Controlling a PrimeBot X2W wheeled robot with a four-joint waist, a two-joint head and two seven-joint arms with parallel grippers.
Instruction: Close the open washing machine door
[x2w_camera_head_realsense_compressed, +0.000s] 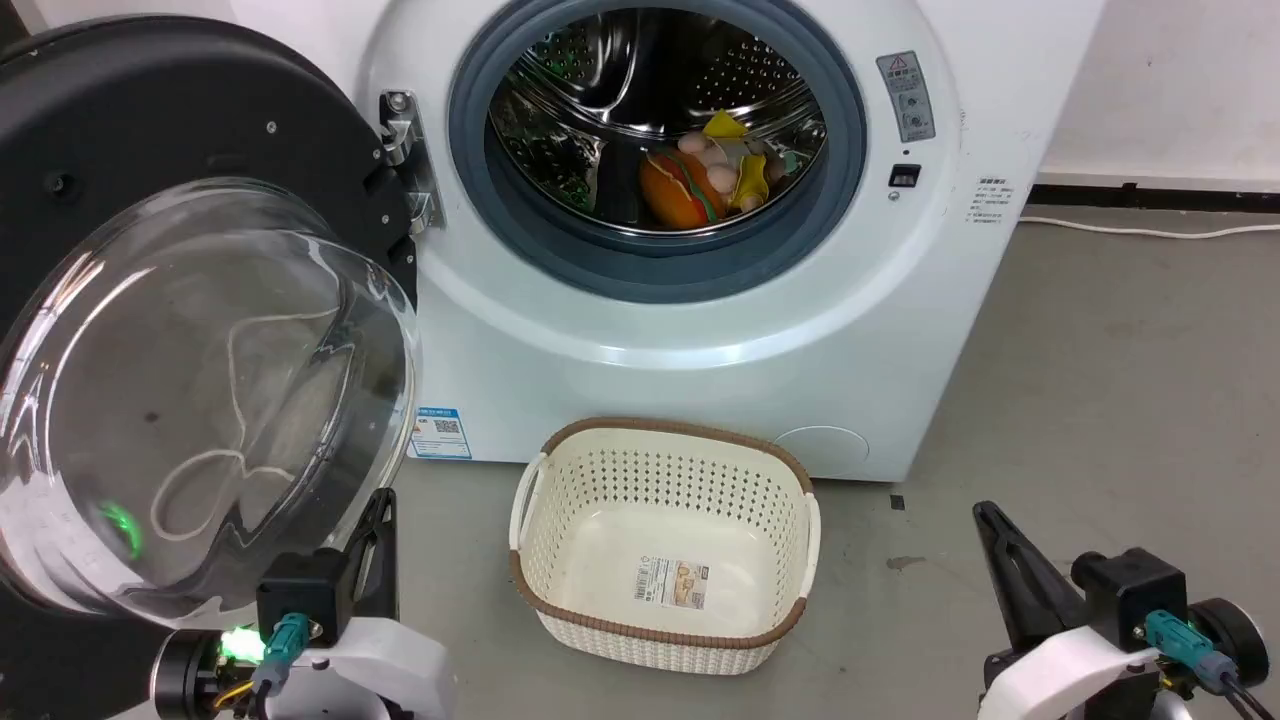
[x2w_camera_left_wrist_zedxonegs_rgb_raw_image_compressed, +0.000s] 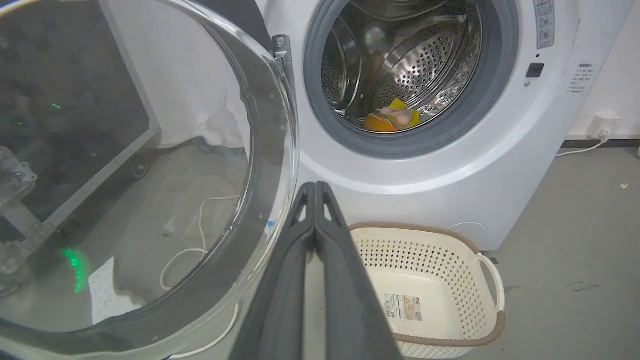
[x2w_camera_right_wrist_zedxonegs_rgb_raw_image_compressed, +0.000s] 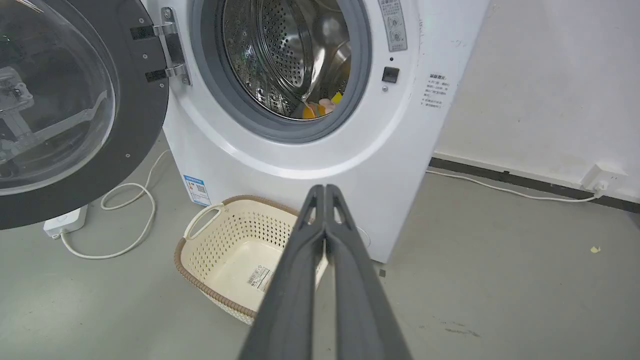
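Note:
The washing machine door (x2w_camera_head_realsense_compressed: 200, 330) stands swung wide open to the left, a black disc with a bulging clear glass bowl (x2w_camera_left_wrist_zedxonegs_rgb_raw_image_compressed: 150, 175), hung on a metal hinge (x2w_camera_head_realsense_compressed: 405, 150). The door (x2w_camera_right_wrist_zedxonegs_rgb_raw_image_compressed: 75, 110) also fills the right wrist view's upper left. Toys lie inside the steel drum (x2w_camera_head_realsense_compressed: 660, 110). My left gripper (x2w_camera_head_realsense_compressed: 380, 505) is shut and empty at the lower left, just below and right of the glass bowl's edge, its fingertips (x2w_camera_left_wrist_zedxonegs_rgb_raw_image_compressed: 316, 186) together. My right gripper (x2w_camera_head_realsense_compressed: 985, 515) is shut and empty at the lower right, well away from the door, fingertips (x2w_camera_right_wrist_zedxonegs_rgb_raw_image_compressed: 325, 189) closed.
A cream perforated basket (x2w_camera_head_realsense_compressed: 665, 545) stands empty on the grey floor in front of the washer (x2w_camera_head_realsense_compressed: 800, 330). A white cable (x2w_camera_right_wrist_zedxonegs_rgb_raw_image_compressed: 130, 220) and a power strip (x2w_camera_right_wrist_zedxonegs_rgb_raw_image_compressed: 65, 222) lie on the floor under the open door. A wall (x2w_camera_right_wrist_zedxonegs_rgb_raw_image_compressed: 540, 75) rises to the right.

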